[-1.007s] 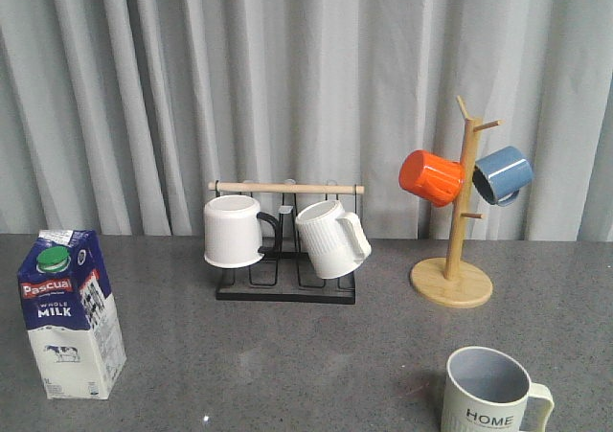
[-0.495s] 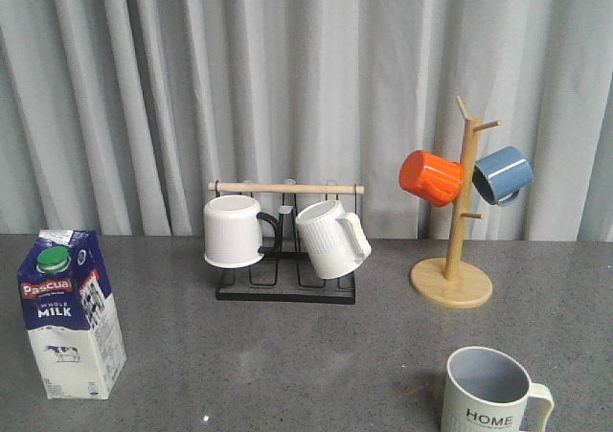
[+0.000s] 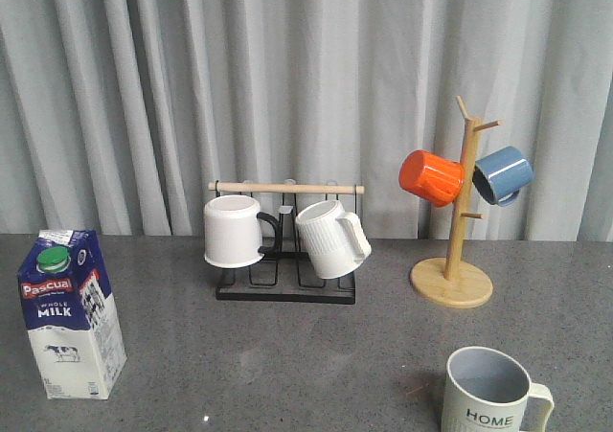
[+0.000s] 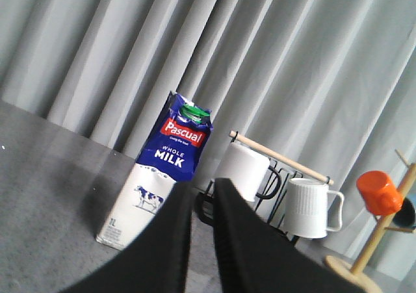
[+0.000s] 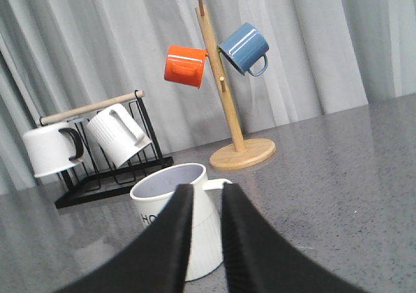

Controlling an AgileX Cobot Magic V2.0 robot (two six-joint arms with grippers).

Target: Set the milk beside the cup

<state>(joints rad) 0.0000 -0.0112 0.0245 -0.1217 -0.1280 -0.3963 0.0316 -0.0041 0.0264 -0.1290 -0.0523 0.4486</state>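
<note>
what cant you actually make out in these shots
- Front view: the HOME cup has its base cut off by the bottom edge; neither arm shows.
- Right wrist view: the right end effector covers most of the cup's lettering.
- Left wrist view: the left end effector hides the milk's lower right corner.

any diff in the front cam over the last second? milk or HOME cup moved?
Nothing visibly changed. The milk carton stands upright at the table's left side, untouched, and the HOME cup sits at the front right, far from it. The mugs on the black rack and the wooden mug tree are as before. No gripper shows in the front view, then or now.
</note>
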